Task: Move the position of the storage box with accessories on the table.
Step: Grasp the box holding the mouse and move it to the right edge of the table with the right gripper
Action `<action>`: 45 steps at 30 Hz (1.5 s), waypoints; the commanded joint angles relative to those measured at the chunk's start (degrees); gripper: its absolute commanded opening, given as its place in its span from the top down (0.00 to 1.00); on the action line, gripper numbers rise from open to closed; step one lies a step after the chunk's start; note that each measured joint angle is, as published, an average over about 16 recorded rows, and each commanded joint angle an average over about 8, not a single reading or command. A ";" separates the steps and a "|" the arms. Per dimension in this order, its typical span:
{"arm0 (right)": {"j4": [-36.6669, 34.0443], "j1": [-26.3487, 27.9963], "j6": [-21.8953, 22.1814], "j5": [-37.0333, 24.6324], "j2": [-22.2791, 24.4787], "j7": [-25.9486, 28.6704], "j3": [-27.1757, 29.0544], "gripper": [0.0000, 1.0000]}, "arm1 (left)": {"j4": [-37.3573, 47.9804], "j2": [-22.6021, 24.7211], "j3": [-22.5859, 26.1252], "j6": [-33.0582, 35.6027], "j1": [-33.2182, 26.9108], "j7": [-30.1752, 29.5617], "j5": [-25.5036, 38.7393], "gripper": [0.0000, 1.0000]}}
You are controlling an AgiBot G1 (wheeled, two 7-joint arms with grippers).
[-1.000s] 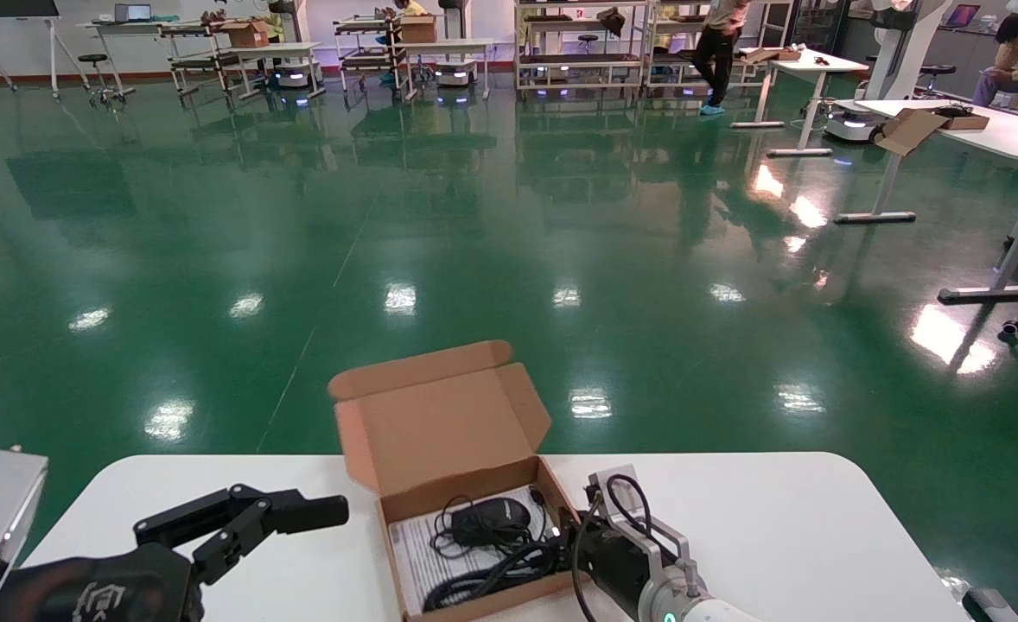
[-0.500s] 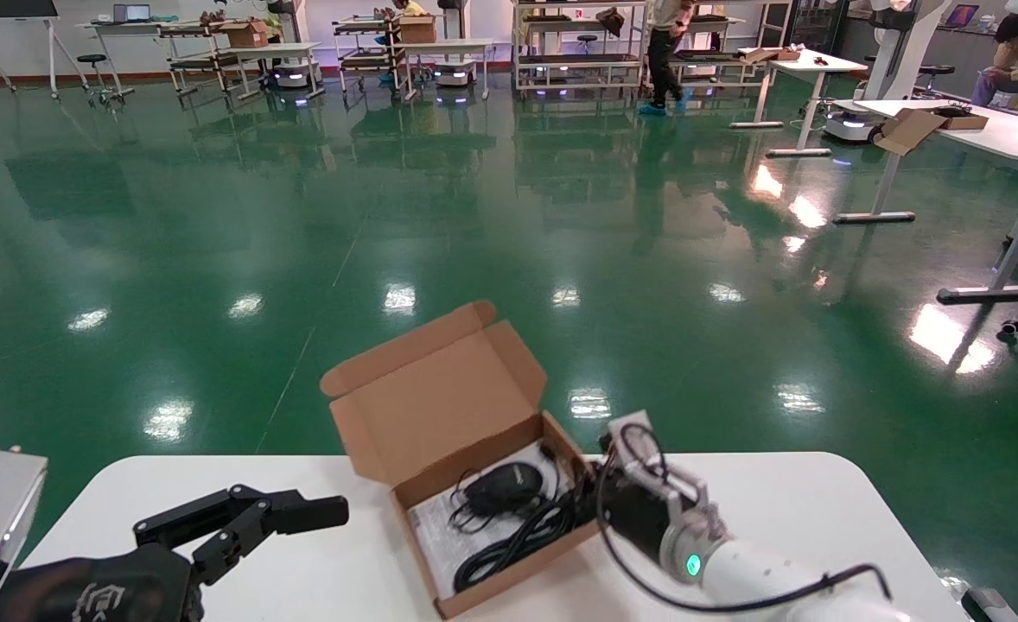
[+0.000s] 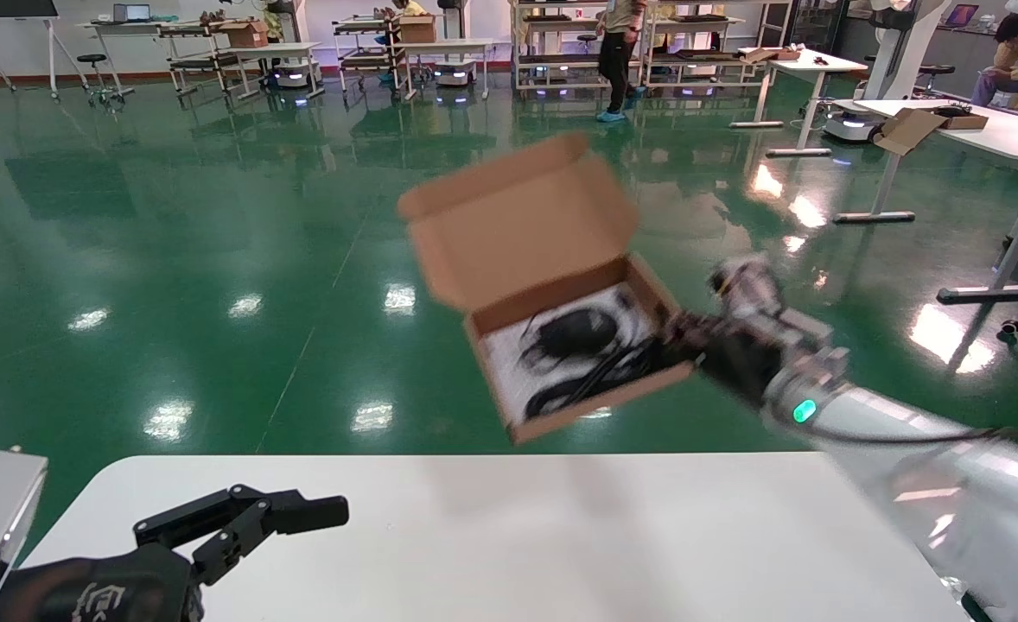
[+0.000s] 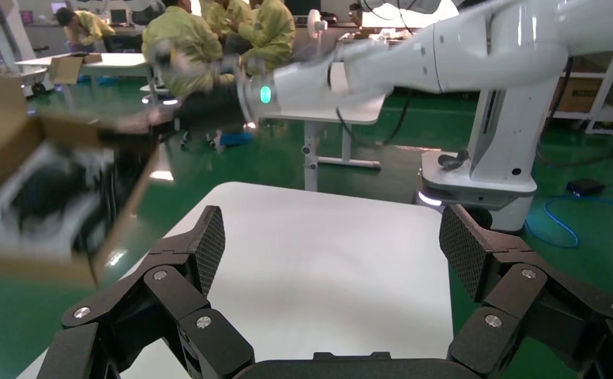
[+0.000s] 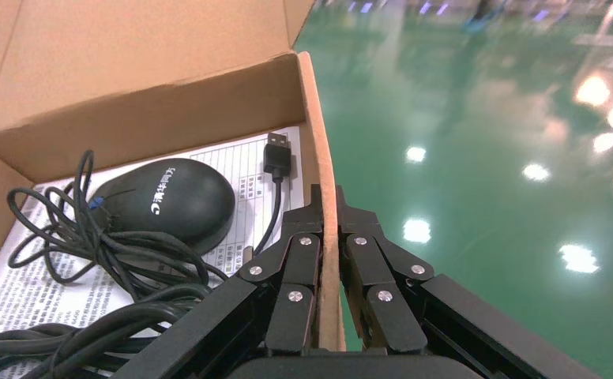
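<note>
The storage box (image 3: 561,285) hangs in the air above the green floor (image 3: 215,259), past the far edge of the worktop (image 3: 492,536) and touching nothing below it. Its hinged lid stands open and tilted back. Inside lie the accessories: a black mouse (image 5: 165,201) resting on a white printed sheet (image 5: 43,292), with its coiled black cable (image 5: 90,260) bunched beside it and the USB plug (image 5: 276,154) lying near the side wall.

That side wall runs straight between the jaws of the right gripper (image 5: 327,217): 1 finger presses the wall's inner face, the other its outer face, so the jaws are clamped on the thin cardboard edge, with the mouse just beside the inner finger. In the head view the right arm reaches out from the right, over the worktop's far edge, to the box's right side.

The left gripper (image 4: 331,253) sits high over the near left part of the worktop, well apart from the box, its jaws spread wide and holding nothing.
</note>
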 commanded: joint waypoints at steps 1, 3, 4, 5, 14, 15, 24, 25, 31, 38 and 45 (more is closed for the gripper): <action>-1.69 2.01 -1.33 0.82 0.87 -1.53 1.10 1.00 | 0.00 0.00 0.00 0.00 0.00 0.00 0.00 0.00; -3.10 3.61 -2.21 1.31 2.16 -2.91 1.71 1.00 | 0.00 0.00 0.00 0.00 0.00 0.00 0.00 0.00; -3.73 4.30 -2.57 1.51 2.83 -3.53 1.96 1.00 | 0.00 0.00 0.00 0.00 0.00 0.00 0.00 0.00; -4.35 4.96 -2.92 1.69 3.56 -4.15 2.19 1.00 | 0.00 0.00 0.00 0.00 0.00 0.00 0.00 0.00; -8.18 7.26 -5.54 2.46 10.03 -8.62 3.10 1.00 | 0.00 0.00 0.00 0.00 0.00 0.00 0.00 0.00; -8.45 7.10 -5.83 2.52 10.64 -8.95 3.14 1.00 | 0.00 0.00 0.00 0.00 0.00 0.00 0.00 0.00; -10.19 3.02 -7.90 3.05 15.00 -11.01 3.53 1.00 | 0.00 0.00 0.00 0.00 0.00 0.00 0.00 0.00; -10.32 2.32 -8.07 3.10 15.37 -11.21 3.56 1.00 | 0.00 0.00 0.00 0.00 0.00 0.00 0.00 0.00; -10.89 -2.42 -8.89 3.65 17.19 -12.24 3.96 1.00 | 0.00 0.00 0.00 0.00 0.00 0.00 0.00 0.00; -10.92 -7.53 -9.19 4.89 17.88 -12.90 4.84 1.00 | 0.00 0.00 0.00 0.00 0.00 0.00 0.00 0.00; -10.63 -11.47 -8.91 6.18 17.51 -13.45 5.75 1.00 | 0.00 0.00 0.00 0.00 0.00 0.00 0.00 0.00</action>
